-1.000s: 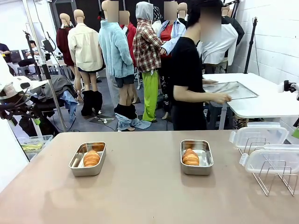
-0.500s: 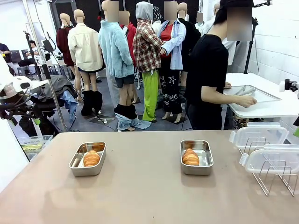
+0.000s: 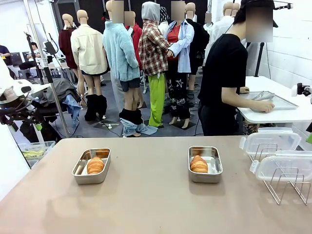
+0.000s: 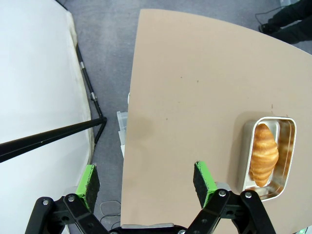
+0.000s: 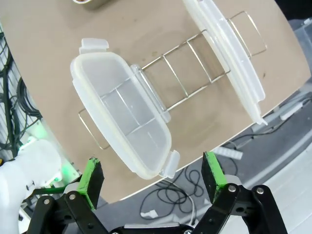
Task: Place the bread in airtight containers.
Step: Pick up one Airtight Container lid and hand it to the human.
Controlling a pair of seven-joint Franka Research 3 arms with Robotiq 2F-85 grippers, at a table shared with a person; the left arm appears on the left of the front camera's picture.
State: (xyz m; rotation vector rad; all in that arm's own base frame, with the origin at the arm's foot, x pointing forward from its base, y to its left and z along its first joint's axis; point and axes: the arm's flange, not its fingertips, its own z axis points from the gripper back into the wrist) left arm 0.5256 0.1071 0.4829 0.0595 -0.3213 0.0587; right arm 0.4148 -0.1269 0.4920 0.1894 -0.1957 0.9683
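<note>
Two golden croissant-shaped pieces of bread lie in two open steel containers on the tan table. The left bread [image 3: 95,165] is in the left container [image 3: 79,169], the right bread [image 3: 199,164] in the right container [image 3: 205,178]. Two clear lids [image 3: 269,141] [image 3: 285,167] rest on a wire rack at the right. My left gripper [image 4: 146,179] hangs open over the table's edge, well off from the bread [image 4: 264,153] in its container [image 4: 292,146]. My right gripper [image 5: 152,173] is open above a clear lid [image 5: 122,119], with the other lid [image 5: 229,58] farther off.
The wire rack [image 3: 287,189] [image 5: 195,73] stands at the table's right edge under the lids. Behind the table a person [image 3: 224,73] stands turned away at a white table with a flat steel tray [image 3: 275,101]. A black tripod leg [image 4: 48,139] crosses beside the table.
The person behind the table has stepped to the right along the white table with the steel tray. Both grippers, the containers and the bread have stayed put.
</note>
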